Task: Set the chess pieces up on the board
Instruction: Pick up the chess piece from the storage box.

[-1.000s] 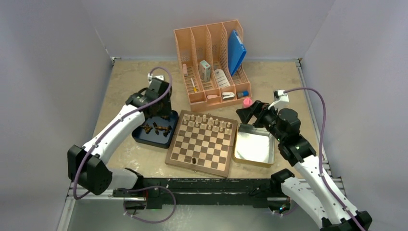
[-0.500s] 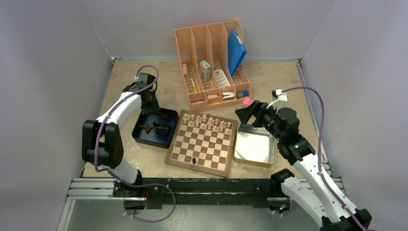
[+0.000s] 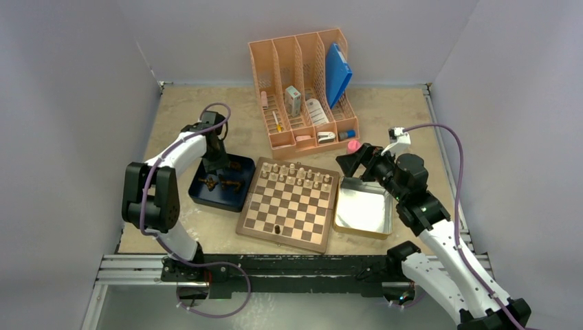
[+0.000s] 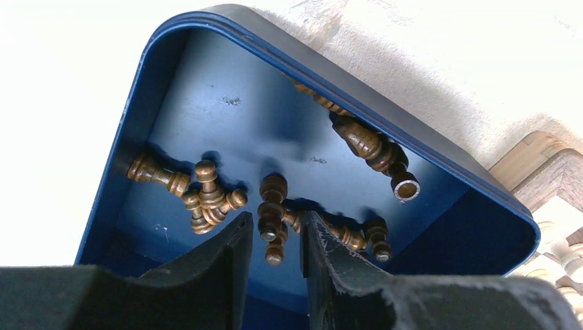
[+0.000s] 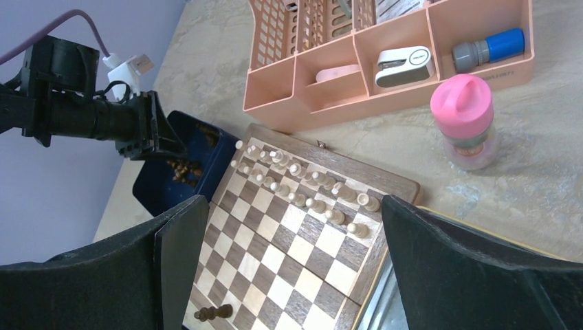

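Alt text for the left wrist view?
Left gripper, jaws narrowly open, straddles one small dark brown wooden chess piece lying in a dark blue tray. More such pieces lie nearby; a wooden chessboard's corner shows at right.

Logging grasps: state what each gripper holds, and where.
Nothing held: left gripper brackets a dark chess piece in the tray, gaps showing; right gripper open, empty.

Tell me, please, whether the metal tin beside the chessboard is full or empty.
Empty, as far as visible: the metal tin shows only its bare shiny floor from above.
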